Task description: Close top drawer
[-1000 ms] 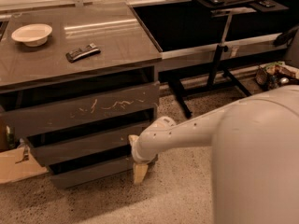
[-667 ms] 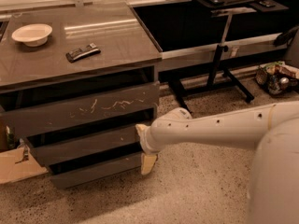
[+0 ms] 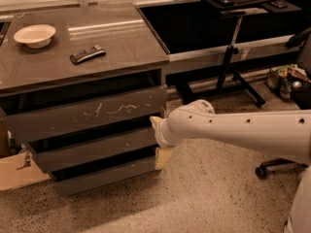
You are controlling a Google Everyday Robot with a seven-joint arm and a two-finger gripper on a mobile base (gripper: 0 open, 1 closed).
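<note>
Your white arm [image 3: 243, 127] reaches in from the lower right. Left of centre, the cabinet [image 3: 121, 42] has its top drawer [image 3: 82, 113] standing out. The gripper [image 3: 162, 152] sits at the drawer's right end, and it is open. A bowl [image 3: 35, 35] rests upper left.

Bowl [image 3: 34, 34] sitting left of the remote [image 3: 87, 54] on the cabinet top [image 3: 121, 42], top drawer [image 3: 87, 113] jutting out beneath, above two lower drawers [image 3: 97, 152], gripper [image 3: 159, 140] hanging just beside their right ends, box [image 3: 17, 169] lying at the cabinet's lower left.
</note>
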